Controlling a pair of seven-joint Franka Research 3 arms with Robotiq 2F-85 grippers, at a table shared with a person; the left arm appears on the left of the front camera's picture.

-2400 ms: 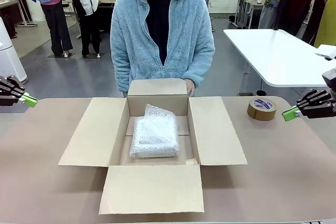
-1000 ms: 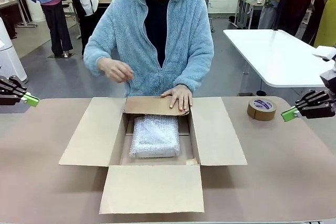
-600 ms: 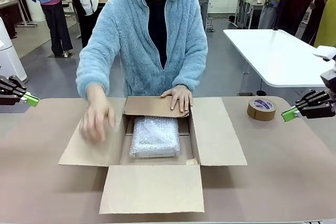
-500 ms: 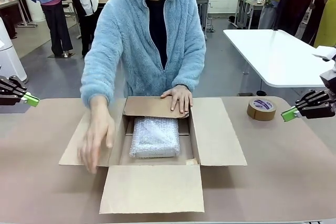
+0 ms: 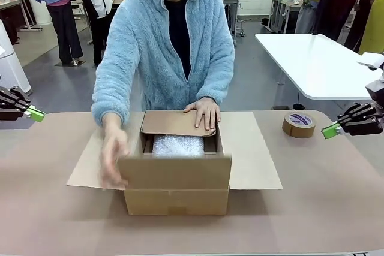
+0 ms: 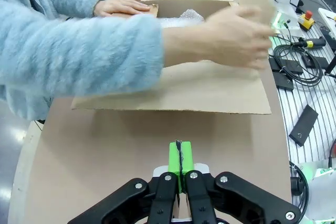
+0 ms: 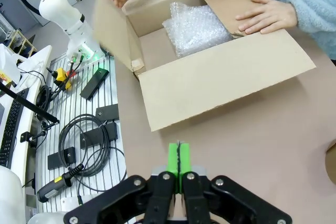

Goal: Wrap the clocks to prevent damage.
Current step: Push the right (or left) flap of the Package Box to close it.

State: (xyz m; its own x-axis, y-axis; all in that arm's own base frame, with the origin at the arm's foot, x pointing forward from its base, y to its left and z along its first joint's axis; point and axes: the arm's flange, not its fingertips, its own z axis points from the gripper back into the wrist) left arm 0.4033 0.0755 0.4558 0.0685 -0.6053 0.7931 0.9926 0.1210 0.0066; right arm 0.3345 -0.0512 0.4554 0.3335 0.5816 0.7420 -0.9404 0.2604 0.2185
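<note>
The clocks show as a whitish bubble-wrap bundle [image 5: 178, 145] lying inside the brown cardboard box [image 5: 177, 175], also seen in the wrist views [image 6: 181, 18] [image 7: 197, 27]. A person's hand [image 5: 113, 159] holds the box's near flap upright. The other hand [image 5: 204, 113] presses the far flap down over the bundle's far end. My left gripper [image 5: 34, 113] hangs shut and empty at the table's left edge, well away from the box [image 6: 178, 87]. My right gripper [image 5: 329, 129] hangs shut and empty at the right edge, apart from the box [image 7: 220, 77].
A brown tape roll [image 5: 299, 124] lies on the table right of the box, close to my right gripper. The box's two side flaps lie spread flat. Cables and black devices [image 7: 89, 145] sit on a rack beyond the table's near edge. A white table [image 5: 318, 58] stands behind on the right.
The person folded the far flap down and kept a hand on it, then reached across and lifted the near flap upright. Both grippers stayed where they were.
</note>
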